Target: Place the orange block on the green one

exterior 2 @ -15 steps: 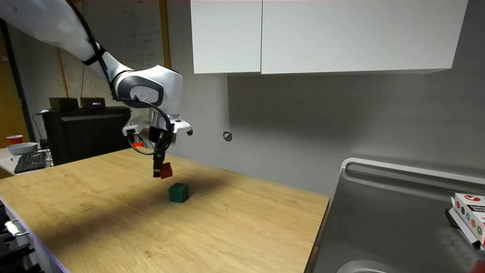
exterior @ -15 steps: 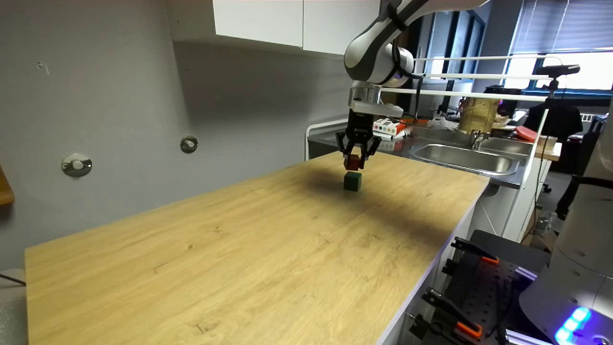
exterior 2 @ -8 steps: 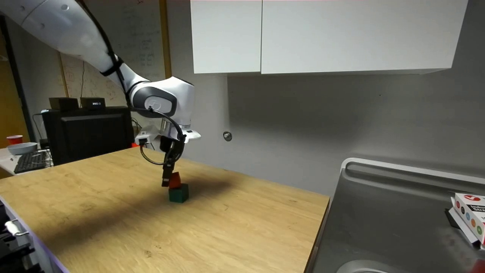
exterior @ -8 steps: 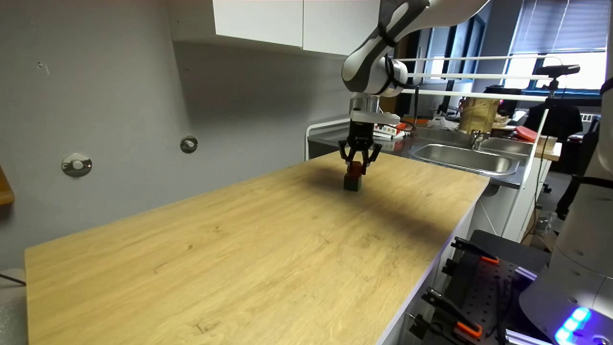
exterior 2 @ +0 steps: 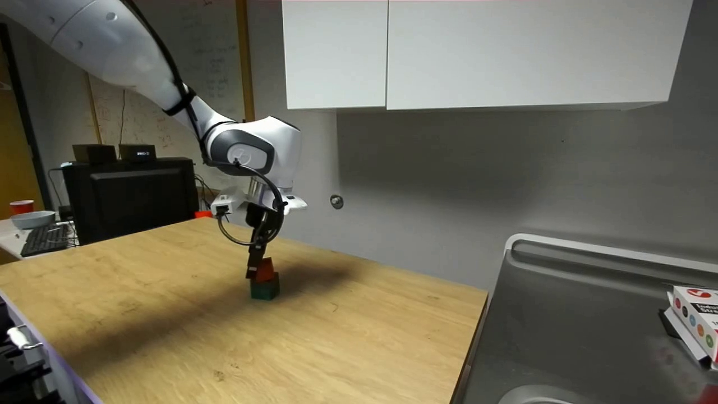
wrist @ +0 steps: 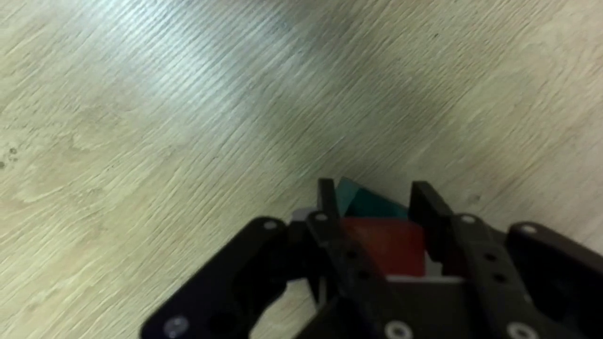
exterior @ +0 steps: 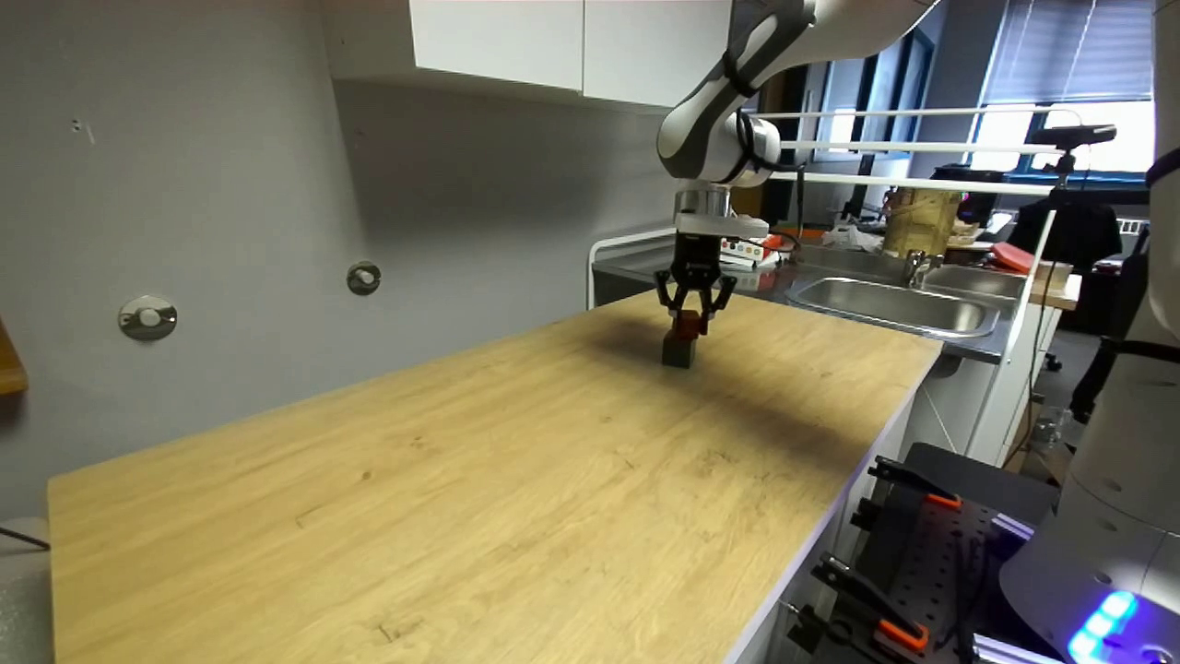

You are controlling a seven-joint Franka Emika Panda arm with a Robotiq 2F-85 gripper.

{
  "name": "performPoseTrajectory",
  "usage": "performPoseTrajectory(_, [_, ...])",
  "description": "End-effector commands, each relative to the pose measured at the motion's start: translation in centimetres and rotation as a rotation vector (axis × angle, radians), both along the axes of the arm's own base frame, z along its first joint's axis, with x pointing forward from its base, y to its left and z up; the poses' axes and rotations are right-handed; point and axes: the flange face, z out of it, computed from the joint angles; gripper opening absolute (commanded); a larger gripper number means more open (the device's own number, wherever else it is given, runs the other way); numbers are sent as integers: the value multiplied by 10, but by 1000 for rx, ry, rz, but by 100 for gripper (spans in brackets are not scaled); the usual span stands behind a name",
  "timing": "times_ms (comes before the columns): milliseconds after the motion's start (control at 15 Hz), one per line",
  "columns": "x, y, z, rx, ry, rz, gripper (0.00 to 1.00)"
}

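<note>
The orange block (exterior: 688, 324), a tiny red-orange cube, sits between my gripper's (exterior: 690, 330) fingers, which are closed on its sides. The dark green block (exterior: 678, 352) stands on the wooden table directly below. In an exterior view the orange block (exterior 2: 265, 270) is right above the green block (exterior 2: 265, 289), its lower edge meeting the green top; I cannot tell if it fully rests there. In the wrist view my gripper (wrist: 373, 190) holds the orange block (wrist: 393, 245), and a corner of the green block (wrist: 377, 205) shows past it, turned relative to it. The rest of the green top is hidden.
The wooden table (exterior: 415, 480) meets a grey wall at the back. White cabinets (exterior 2: 477, 50) hang above. A metal counter (exterior 2: 561, 320) with a sink (exterior: 894, 304) adjoins one end, with a white box (exterior 2: 698, 320) on it.
My gripper has come down with the orange block and shifted over the green block, closing the gap between the two. The green block has not moved.
</note>
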Motion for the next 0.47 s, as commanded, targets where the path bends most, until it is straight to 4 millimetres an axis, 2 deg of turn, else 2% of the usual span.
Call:
performPoseTrajectory(0, [8,-6,3,19,15,4,69])
performPoseTrajectory(267, [10,-4,3,26,14,20,97])
performPoseTrajectory(400, [11,-2,4,24,14,32,100])
